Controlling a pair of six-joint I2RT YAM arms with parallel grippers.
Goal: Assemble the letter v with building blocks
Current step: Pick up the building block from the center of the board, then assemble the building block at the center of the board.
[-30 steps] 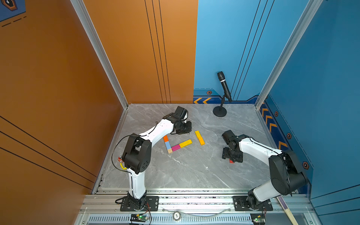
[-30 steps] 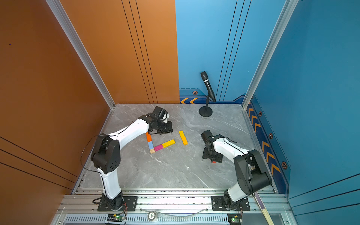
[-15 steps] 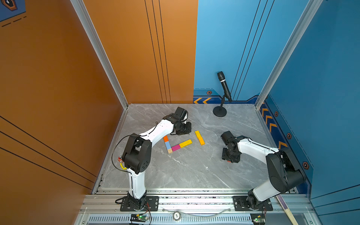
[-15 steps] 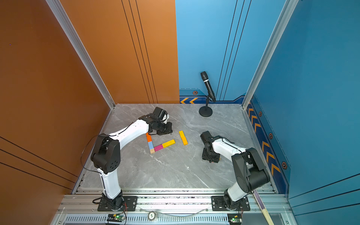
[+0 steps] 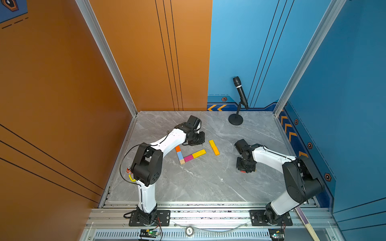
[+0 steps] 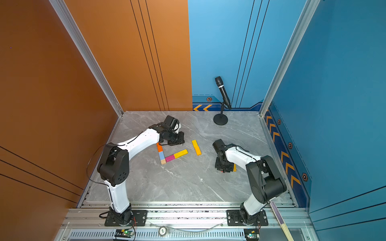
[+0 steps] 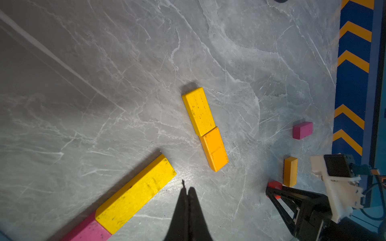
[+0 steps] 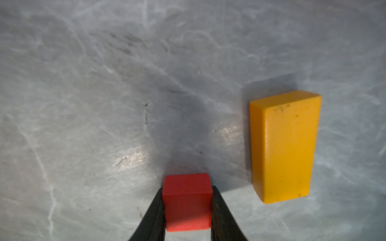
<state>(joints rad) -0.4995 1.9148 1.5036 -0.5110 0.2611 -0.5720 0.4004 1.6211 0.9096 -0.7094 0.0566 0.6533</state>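
Our right jaws pinch a red cube (image 8: pixel 187 201) by two opposite sides, low on the bench (image 5: pixel 208 183), probably so that it lifts squarely. An amber brick (image 8: pixel 284 146) lies just beside it. Our left jaws are clenched on nothing and hover near the half-built V (image 5: pixel 188 158), where an orange, blue and wood row meets a pink and yellow row at a corner. A yellow-orange pair (image 5: pixel 214 147) lies apart, likely waiting. The bench is grey and marbled. An orange wall (image 5: pixel 135 52), a blue wall (image 5: pixel 240 41) and a microphone (image 5: pixel 240 91) stand behind.

A robot-lab booth: orange wall (image 5: pixel 62 83), blue wall (image 5: pixel 344 83), marble tabletop (image 5: pixel 198 183), microphone (image 5: pixel 240 92).
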